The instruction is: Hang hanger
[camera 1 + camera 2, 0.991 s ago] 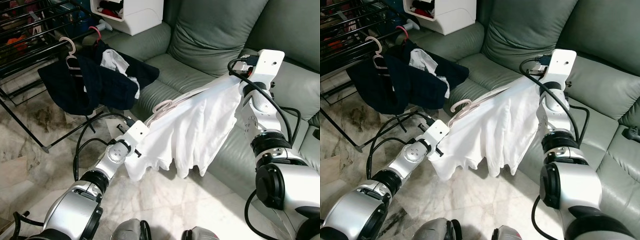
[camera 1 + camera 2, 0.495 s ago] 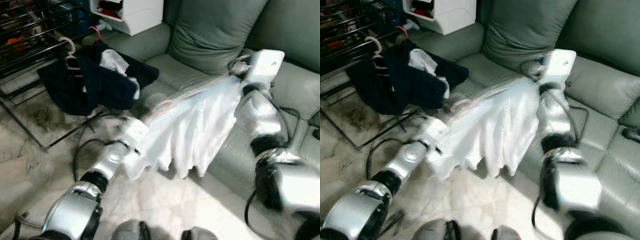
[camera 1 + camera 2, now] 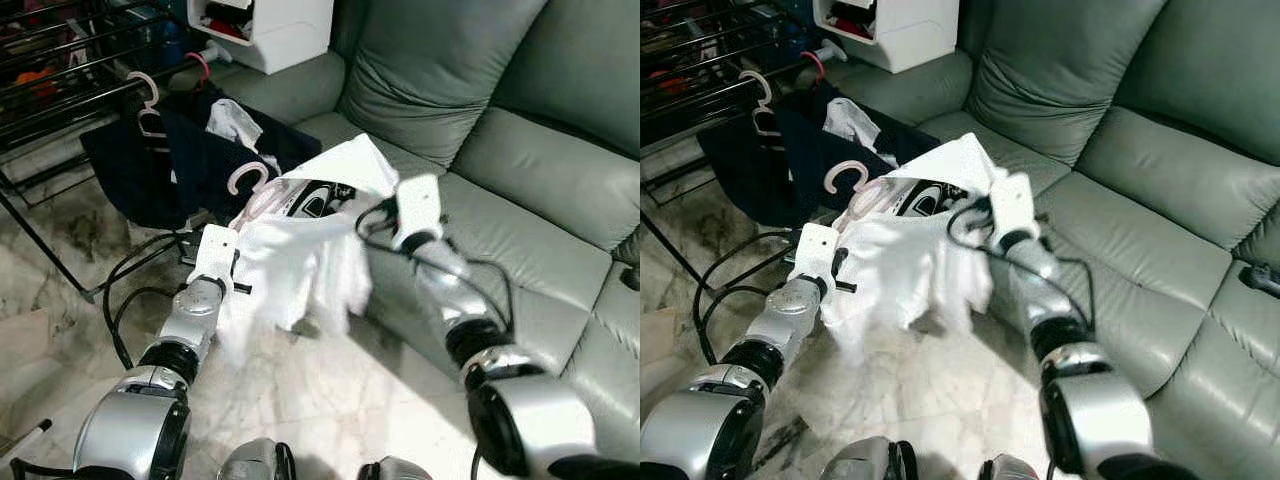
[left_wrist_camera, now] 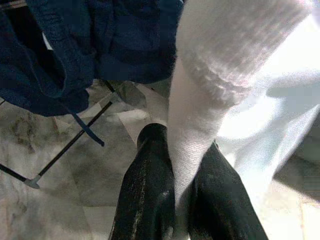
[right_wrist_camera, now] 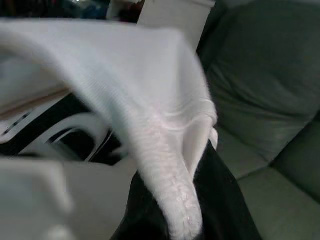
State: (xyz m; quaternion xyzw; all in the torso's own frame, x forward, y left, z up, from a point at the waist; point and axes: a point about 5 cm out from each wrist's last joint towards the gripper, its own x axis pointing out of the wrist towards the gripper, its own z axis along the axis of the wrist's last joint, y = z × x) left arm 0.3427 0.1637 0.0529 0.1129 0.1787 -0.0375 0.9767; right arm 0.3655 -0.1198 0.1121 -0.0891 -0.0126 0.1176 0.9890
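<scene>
A white shirt hangs bunched on a pink hanger between my two grippers, low in front of the sofa. The hanger's hook sticks up at the shirt's left end, close to the dark clothes on the drying rack. My left gripper is shut on a fold of the white shirt at its lower left edge. My right gripper is shut on the shirt's hem at the right end, lifting a flap that bares a black print inside.
A navy garment hangs from the black rack on pink hangers. The rack's foot bar lies on the marble floor. The grey-green sofa runs along the right. A white box stands behind.
My right arm has swung down and left, toward the left gripper, so the stretched shirt now hangs bunched. The hanger hook has risen and shifted left toward the rack.
</scene>
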